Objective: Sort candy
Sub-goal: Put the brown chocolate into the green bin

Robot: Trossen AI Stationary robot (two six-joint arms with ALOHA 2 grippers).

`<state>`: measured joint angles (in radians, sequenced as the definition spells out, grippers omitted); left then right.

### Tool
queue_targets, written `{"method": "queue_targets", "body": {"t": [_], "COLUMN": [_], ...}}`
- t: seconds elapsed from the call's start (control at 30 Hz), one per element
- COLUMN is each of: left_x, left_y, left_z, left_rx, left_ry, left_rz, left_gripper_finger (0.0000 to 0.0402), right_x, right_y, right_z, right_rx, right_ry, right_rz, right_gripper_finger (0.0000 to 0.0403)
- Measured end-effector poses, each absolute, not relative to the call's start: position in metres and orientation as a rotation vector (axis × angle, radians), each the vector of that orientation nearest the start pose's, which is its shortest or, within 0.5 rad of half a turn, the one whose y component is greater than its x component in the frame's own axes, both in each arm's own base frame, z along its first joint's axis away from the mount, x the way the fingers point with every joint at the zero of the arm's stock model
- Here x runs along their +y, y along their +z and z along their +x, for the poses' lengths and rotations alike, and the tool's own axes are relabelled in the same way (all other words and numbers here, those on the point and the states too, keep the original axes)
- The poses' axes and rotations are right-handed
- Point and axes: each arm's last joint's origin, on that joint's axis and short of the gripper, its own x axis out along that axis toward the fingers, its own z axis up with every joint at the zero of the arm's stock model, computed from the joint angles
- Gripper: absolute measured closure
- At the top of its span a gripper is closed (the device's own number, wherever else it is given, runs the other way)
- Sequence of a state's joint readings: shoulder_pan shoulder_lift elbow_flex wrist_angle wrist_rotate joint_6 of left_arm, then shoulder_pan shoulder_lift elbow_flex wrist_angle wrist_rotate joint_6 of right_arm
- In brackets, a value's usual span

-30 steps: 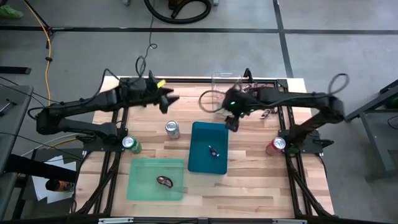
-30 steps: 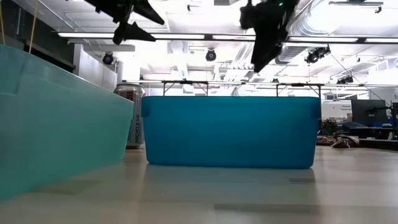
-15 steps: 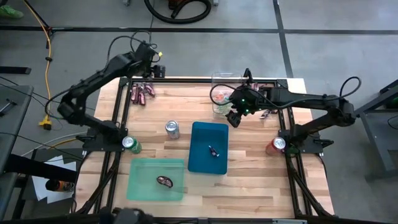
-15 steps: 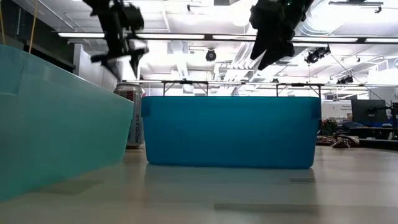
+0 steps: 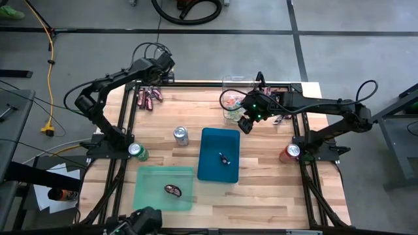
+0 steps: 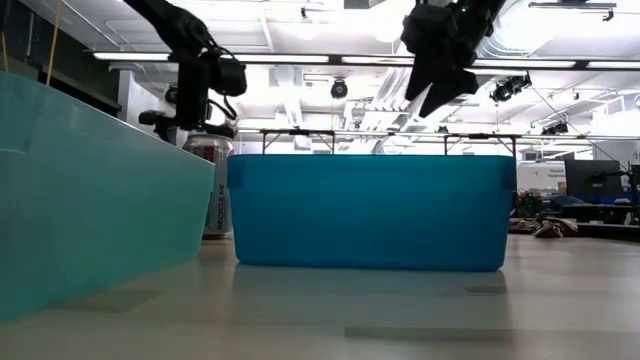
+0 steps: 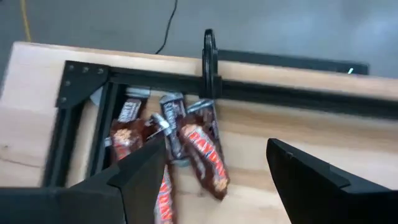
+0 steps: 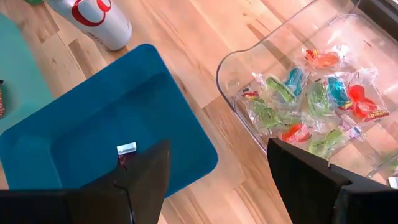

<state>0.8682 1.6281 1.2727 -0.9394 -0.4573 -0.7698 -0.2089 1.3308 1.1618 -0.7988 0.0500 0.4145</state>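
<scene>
- Overall, the wooden table carries two bins: a blue bin at centre and a pale green bin nearer the front edge.
- Blue bin holds one small dark wrapped piece; green bin holds one dark piece.
- Clear container at the rear holds red, green and blue wrapped sweets.
- Right gripper hangs released, fingers spread, above the gap between blue bin and clear container.
- Left gripper hangs released above the red-brown candy bars at the rear left corner.
- Silver soda can stands left of the blue bin.
</scene>
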Motion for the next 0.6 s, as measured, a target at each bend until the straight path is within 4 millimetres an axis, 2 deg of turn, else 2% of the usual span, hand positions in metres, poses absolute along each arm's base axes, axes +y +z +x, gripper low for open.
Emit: {"method": "queue_targets", "body": {"t": [0.2, 0.33, 0.6], "left_x": [0.228, 0.215, 0.218], "left_y": [0.215, 0.198, 0.175], "left_z": [0.171, 0.162, 0.163], "left_rx": [0.718, 0.632, 0.607], "left_ry": [1.542, 1.544, 1.588], "left_rz": [-1.054, -1.113, -1.170], "left_gripper_finger": [0.0135, 0.0135, 0.0135], "right_x": [-0.056, -0.056, -0.058], "right_y": [0.298, 0.298, 0.301], "right_z": [0.257, 0.257, 0.261], "right_rx": [0.919, 0.919, 0.861], "right_ry": [-0.437, -0.439, -0.448], "right_rz": [0.454, 0.444, 0.433], "right_gripper_finger": [0.0141, 0.0141, 0.0141]}}
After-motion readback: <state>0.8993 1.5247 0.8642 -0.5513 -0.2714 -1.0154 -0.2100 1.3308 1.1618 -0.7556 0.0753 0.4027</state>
